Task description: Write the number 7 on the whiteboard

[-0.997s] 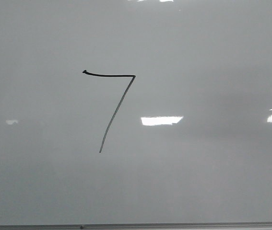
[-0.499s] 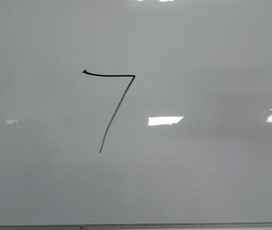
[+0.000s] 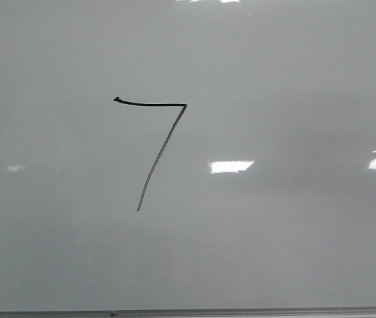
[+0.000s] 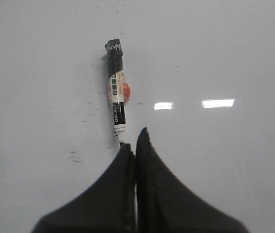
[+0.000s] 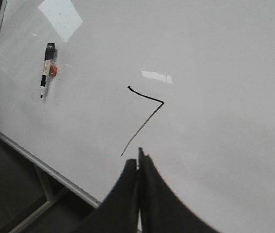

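Note:
The number 7 (image 3: 163, 147) is drawn in thin black line on the whiteboard (image 3: 294, 252), with a short top stroke and a long slanted downstroke. It also shows in the right wrist view (image 5: 144, 119). A marker (image 4: 116, 92) with a black cap is held on the whiteboard (image 4: 234, 53) by a red magnet, just beyond my left gripper (image 4: 134, 143), which is shut and empty. The marker also shows in the right wrist view (image 5: 46, 69). My right gripper (image 5: 138, 158) is shut and empty, held back in front of the whiteboard. No gripper shows in the front view.
The board's thin grey frame edge (image 3: 188, 311) runs along the bottom of the front view. In the right wrist view the frame edge (image 5: 35, 160) borders a dark stand and floor (image 5: 11, 204). Small ink specks (image 4: 74, 155) dot the board near the marker.
The bright reflection right of the 7 has narrowed from its left end. The 7 itself has not changed.

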Robot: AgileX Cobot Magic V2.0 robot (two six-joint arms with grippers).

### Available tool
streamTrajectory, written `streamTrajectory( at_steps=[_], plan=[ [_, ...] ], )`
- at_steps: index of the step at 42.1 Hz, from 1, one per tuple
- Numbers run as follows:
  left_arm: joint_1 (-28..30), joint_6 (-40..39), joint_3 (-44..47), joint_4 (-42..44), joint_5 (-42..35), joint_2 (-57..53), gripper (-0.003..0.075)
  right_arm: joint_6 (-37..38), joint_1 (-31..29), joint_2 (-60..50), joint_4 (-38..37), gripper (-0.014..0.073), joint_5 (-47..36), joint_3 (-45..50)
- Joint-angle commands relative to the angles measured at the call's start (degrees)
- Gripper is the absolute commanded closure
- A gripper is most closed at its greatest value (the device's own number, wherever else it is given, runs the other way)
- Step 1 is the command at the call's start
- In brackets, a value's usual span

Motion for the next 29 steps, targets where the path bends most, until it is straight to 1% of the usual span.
streamTrajectory(
  at_steps=[1,5,7,10,13,17,22,24,29],
  plan=[
    [0.0,-0.4,0.2,-0.1,-4.9,-1.0,0.0741,-0.7,-0.9,-0.8,-1.6,0.0662,-7.6,0.5],
    [0.0,-0.4,0.2,-0.1,-4.9,-1.0,0.0741,0.9,-2.7,-2.8,-4.0,0.0662,-13.4,4.5],
    [0.0,-0.4,0.2,-0.1,-4.9,-1.0,0.0741,3.5,-4.0,-4.0,-5.5,0.0662,-17.1,7.2],
    [0.0,-0.4,0.2,-0.1,-4.9,-1.0,0.0741,9.3,-6.4,-5.6,-10.8,0.0662,-21.3,11.4],
    [0.0,-0.4,0.2,-0.1,-4.9,-1.0,0.0741,16.6,-9.0,-6.8,-18.1,0.0662,-23.8,15.5],
    [0.0,-0.4,0.2,-0.1,-4.9,-1.0,0.0741,26.8,-12.2,-8.0,-27.1,0.0662,-25.1,19.4],
    [0.0,-0.4,0.2,-0.1,-4.9,-1.0,0.0741,35.6,-14.7,-10.2,-34.6,0.0662,-25.0,22.3],
    [0.0,-0.4,0.2,-0.1,-4.9,-1.0,0.0741,37.4,-15.4,-11.3,-36.2,0.0662,-23.7,22.5],
    [0.0,-0.4,0.2,-0.1,-4.9,-1.0,0.0741,37.5,-16.1,-13.9,-38.7,0.0662,-22.2,22.5]
  ],
)
